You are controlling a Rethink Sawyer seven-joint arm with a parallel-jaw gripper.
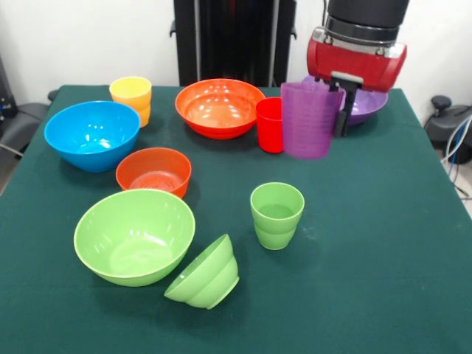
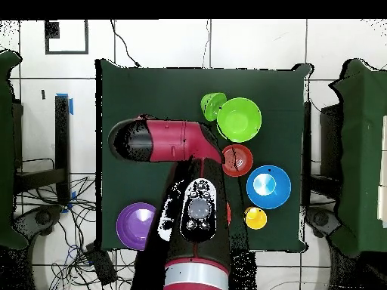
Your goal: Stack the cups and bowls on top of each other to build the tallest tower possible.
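My gripper (image 1: 338, 110) hangs at the table's far right in the front view, shut on the rim of the purple cup (image 1: 310, 122), with one dark finger (image 1: 345, 114) outside the wall. The cup is upright, next to the red cup (image 1: 270, 125). The green cup (image 1: 276, 215) stands alone mid-table. The yellow cup (image 1: 131, 97) (image 2: 255, 218) is far left. The large bowls are orange (image 1: 220, 108), blue (image 1: 92, 135) (image 2: 268, 187), green (image 1: 134, 236) (image 2: 239, 119) and purple (image 1: 371, 103) (image 2: 136, 225). No tower shows.
The small orange-red bowl (image 1: 154, 171) (image 2: 237, 160) sits between the blue and green bowls. The small green ribbed bowl (image 1: 204, 273) (image 2: 212, 106) lies tipped on its side against the large green bowl. In the overhead view the arm (image 2: 178, 142) hides the gripper and the cups beneath it.
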